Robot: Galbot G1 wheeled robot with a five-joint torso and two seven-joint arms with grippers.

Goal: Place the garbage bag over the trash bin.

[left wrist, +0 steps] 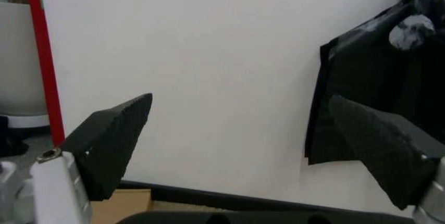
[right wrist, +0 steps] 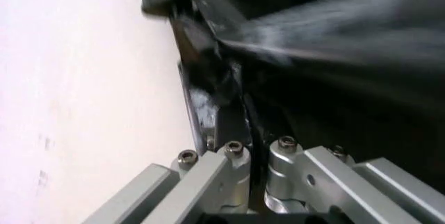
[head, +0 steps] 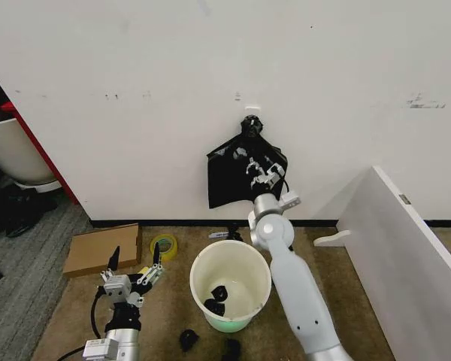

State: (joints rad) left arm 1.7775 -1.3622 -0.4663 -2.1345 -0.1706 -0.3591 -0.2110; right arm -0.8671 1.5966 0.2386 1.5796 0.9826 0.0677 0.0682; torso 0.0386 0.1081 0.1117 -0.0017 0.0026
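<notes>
1. Your right gripper (head: 264,174) is raised against the wall, its fingers closed on the garbage bag (head: 229,174), which hangs flat from a wall hook, likely so one sheet can be pulled free.
2. The trash bin (head: 231,283) stands open on the floor below, near the wall.
3. Your left gripper (head: 135,265) waits raised well above the floor, fingers spread wide and holding nothing.

Cardboard sheet (head: 103,249) lying at 8 o'clock, yellow tape roll (head: 164,246) sitting beside it; white board (head: 402,256) leaning at 4 o'clock.
</notes>
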